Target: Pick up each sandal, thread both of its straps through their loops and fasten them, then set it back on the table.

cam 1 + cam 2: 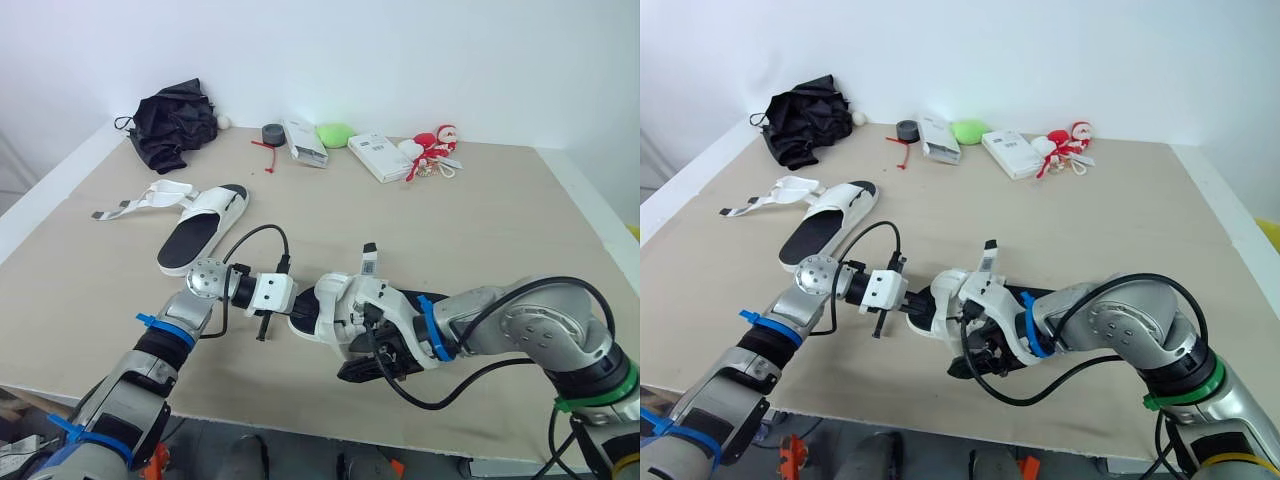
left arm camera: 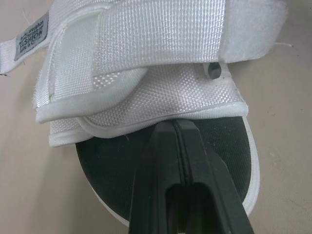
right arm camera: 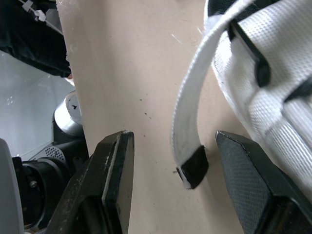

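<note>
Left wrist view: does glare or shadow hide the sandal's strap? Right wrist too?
Left wrist view: no glare, only soft shadow under the strap. Right wrist view: no glare; strap end evenly lit, dark beyond the table.

Far edge — black cloth, tape roll, green lump (sponge, perhaps), white box.

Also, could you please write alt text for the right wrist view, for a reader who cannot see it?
The right gripper, open, has its two black fingers either side of a loose white strap with a dark tip, not touching it. The strap curves away from the white sandal over the beige table.
</note>
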